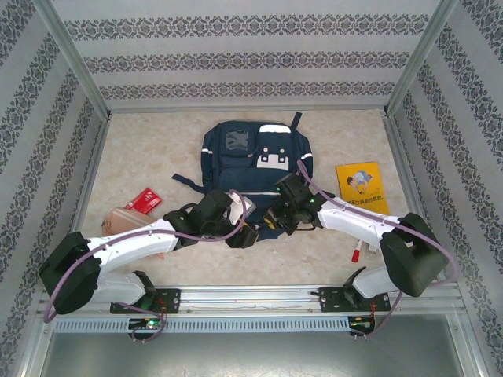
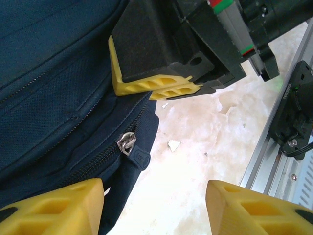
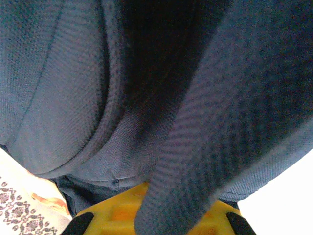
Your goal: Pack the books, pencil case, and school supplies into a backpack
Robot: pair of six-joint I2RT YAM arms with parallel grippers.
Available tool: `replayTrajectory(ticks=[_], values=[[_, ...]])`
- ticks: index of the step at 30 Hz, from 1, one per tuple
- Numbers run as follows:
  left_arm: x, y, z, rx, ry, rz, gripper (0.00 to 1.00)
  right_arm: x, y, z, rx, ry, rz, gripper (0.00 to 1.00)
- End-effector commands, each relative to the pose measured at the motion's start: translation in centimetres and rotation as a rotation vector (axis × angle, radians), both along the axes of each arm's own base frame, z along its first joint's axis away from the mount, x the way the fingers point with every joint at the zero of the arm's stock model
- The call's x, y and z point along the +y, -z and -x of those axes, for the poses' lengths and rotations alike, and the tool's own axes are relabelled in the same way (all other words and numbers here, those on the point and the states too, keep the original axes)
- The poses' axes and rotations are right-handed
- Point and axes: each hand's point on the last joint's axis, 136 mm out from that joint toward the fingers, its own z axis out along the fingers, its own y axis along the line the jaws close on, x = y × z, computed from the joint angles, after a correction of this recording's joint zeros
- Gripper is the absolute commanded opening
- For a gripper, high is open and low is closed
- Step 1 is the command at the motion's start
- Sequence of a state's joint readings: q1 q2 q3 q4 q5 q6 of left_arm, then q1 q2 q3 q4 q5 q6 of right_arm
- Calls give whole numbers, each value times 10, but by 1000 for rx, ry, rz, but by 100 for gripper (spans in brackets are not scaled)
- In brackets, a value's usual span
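At the middle of the table [image 1: 157, 149], towards its far edge, the one backpack [image 1: 255, 157] lies flat with its patched front facing up. The zipper [image 2: 128, 143] seen in the left wrist view runs shut along the visible stretch, and what lies inside cannot be told.

Three task things lie out on the table, one of each:
- The yellow book [image 1: 361, 187] lies near the right edge.
- The peach-pink pencil case [image 1: 124, 218] lies near the left edge, partly under the left arm.
- The red-capped marker [image 1: 357, 251] lies close to the near edge on the right side, beside the right arm.

A single small red packet [image 1: 143, 200] lies just beyond the pencil case.

Both grippers meet at the backpack's near edge. The right gripper [image 2: 164, 88] has its yellow fingers pressed together, pinching a fold of the navy fabric. The left gripper [image 2: 155, 208] has its fingers spread apart, and the zipped edge runs past one finger [image 2: 54, 205].

Bare surface lies on either side of the backpack towards both far corners. Patterned walls close off the left, right and far edges.
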State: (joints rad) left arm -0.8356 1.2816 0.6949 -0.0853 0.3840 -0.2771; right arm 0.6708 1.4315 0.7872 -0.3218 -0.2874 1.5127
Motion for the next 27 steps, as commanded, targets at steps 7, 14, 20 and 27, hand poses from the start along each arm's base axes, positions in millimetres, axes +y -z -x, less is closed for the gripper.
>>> replayTrajectory(ticks=[7, 14, 20, 27], values=[[-15, 15, -5, 74, -5, 25, 53, 16, -27, -9, -97, -31, -62, 3], [-24, 21, -16, 119, -81, 67, 52, 22, -32, -9, -103, -38, -89, 1], [-37, 16, -17, 153, -62, 124, 52, 24, -36, -7, -113, -47, -99, 0], [-28, 20, -25, 123, -121, 81, 13, 18, -32, -6, -118, -49, -75, 0]])
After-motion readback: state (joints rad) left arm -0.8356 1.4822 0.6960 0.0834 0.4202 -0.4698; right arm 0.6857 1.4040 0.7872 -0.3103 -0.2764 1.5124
